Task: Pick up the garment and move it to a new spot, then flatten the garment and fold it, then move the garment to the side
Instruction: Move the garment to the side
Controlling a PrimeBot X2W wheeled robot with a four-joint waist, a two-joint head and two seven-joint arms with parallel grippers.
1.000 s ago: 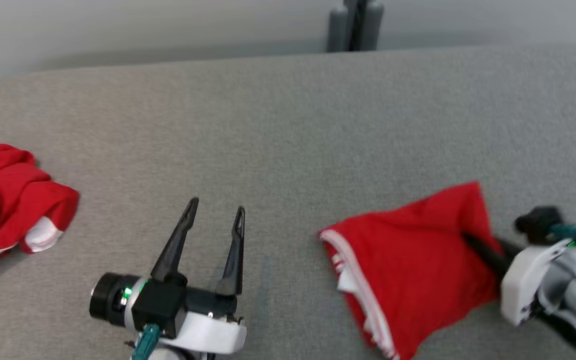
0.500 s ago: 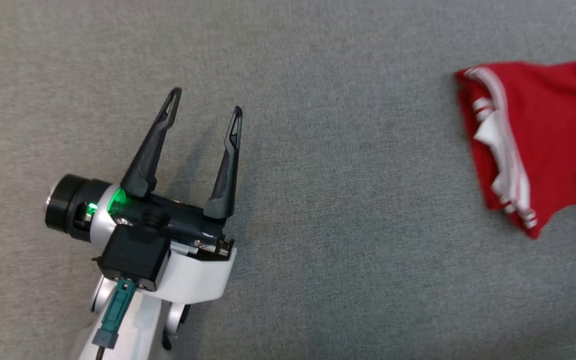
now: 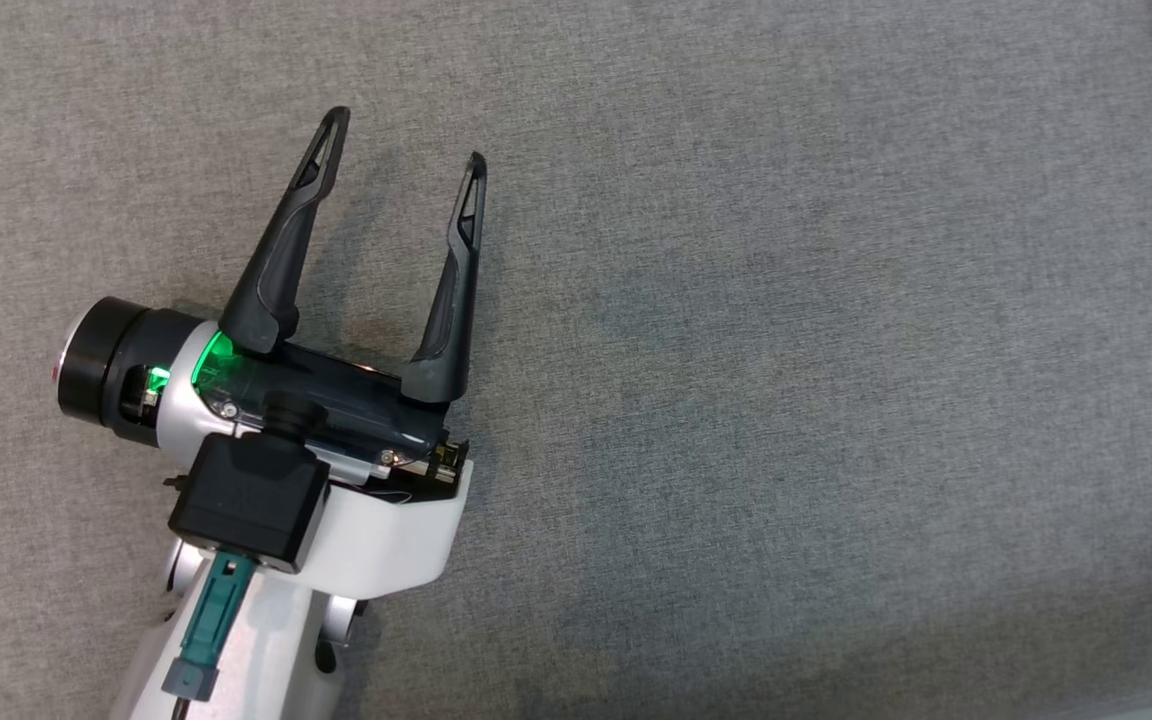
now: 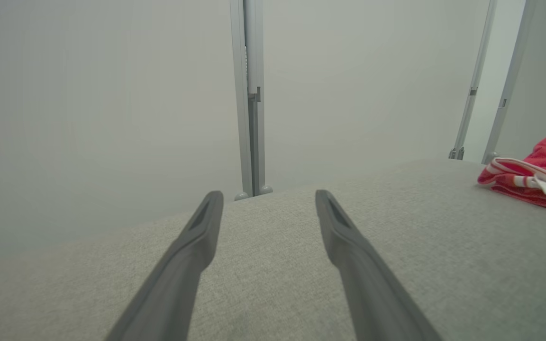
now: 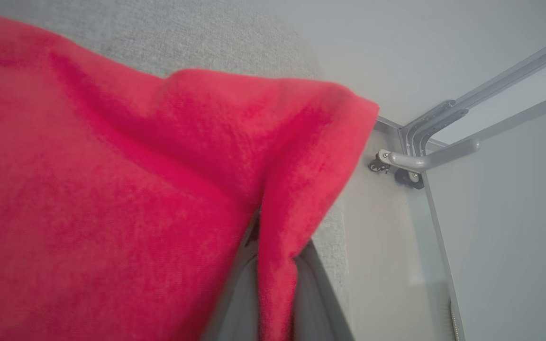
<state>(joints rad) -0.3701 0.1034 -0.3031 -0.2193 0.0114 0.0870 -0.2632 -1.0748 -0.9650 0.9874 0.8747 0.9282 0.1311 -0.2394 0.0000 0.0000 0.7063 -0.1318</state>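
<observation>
With the head view swung aside, the red garment is kept pinched by the right claw, the left claw spread; relocation is judged underway.

You're working under soft, even light from above: in your head view the grey table is sharp, with just a faint shadow beneath the left gripper. In your left wrist view the fingers are blurred and the wall looks hazy. In your right wrist view the garment sits so near the lens that it's fuzzy, perhaps slightly overexposed.
</observation>
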